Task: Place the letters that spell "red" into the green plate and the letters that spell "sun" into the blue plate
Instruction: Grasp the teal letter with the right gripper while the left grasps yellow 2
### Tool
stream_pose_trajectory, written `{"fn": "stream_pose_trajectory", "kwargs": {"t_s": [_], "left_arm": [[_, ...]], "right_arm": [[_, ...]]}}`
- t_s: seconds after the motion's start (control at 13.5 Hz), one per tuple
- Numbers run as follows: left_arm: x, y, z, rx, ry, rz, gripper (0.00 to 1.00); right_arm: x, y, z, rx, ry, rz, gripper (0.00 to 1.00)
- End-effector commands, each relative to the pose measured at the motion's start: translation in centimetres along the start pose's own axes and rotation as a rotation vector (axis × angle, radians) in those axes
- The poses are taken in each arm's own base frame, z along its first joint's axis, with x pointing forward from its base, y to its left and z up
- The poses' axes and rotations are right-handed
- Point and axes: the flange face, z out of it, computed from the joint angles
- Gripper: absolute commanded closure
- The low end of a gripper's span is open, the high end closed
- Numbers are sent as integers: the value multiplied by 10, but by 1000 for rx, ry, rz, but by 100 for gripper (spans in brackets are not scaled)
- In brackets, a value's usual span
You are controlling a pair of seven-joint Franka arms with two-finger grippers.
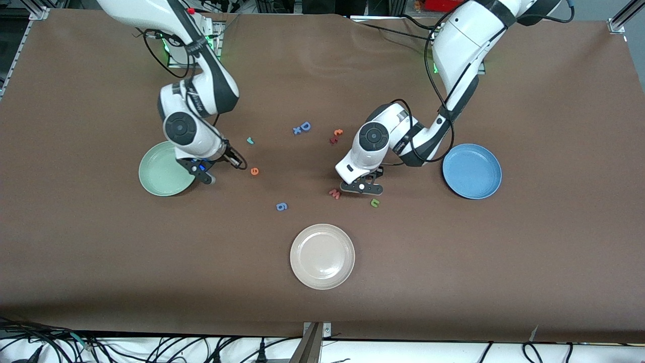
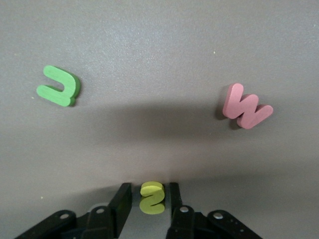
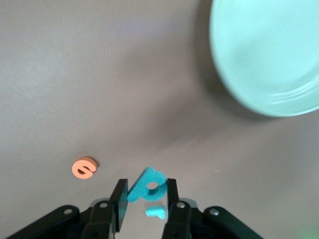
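Cream-white plate (image 1: 322,257), nearest the front camera, is sitting at six o'clock of the table and is not part of either word, so I am leaving it alone. I am working both words at once, each arm beside its own plate.

My right gripper (image 1: 236,161) is pinching the teal d (image 3: 146,185) and holding it clear of the cloth, still well short of the three o'clock edge of the green plate (image 1: 158,176), ready to carry it over the rim. From that gripper, the orange e (image 1: 254,171) is lying at about four o'clock and the teal r (image 1: 250,140) at about one o'clock.

My left gripper (image 1: 361,187) is down at the cloth around the yellow s (image 2: 152,197); I cannot tell whether it is gripping. The green n (image 1: 375,202) is lying at its five o'clock, and the pinkish-red w (image 1: 334,193) at its eight. The blue plate (image 1: 472,171) is waiting at three o'clock, empty.

My own hand is hiding the s in the front view. I am not finding the yellow u anywhere. A small teal scrap under the d is hard to identify.
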Motion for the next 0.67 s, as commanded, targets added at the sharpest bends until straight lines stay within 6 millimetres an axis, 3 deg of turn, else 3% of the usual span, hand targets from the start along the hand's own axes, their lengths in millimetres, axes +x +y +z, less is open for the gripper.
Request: {"fn": "stream_pose_trajectory", "kwargs": {"t_s": [0.0,0.22,0.44,0.59], "left_arm": [[-7,4,9,29,-15,-13,69],[-7,4,9,29,-16,-19,77],[-4,3,8,27,-13,-22,81],[2,-4,-1,33,-17,-35,81]], "right_arm": [[57,40,-33,-35,-52,-97,100],[115,99,-28,-45,-67,-233,99],[161,142,12,-57,-106,-297,98],[174,153,35,-67,-124,-339,97]]}}
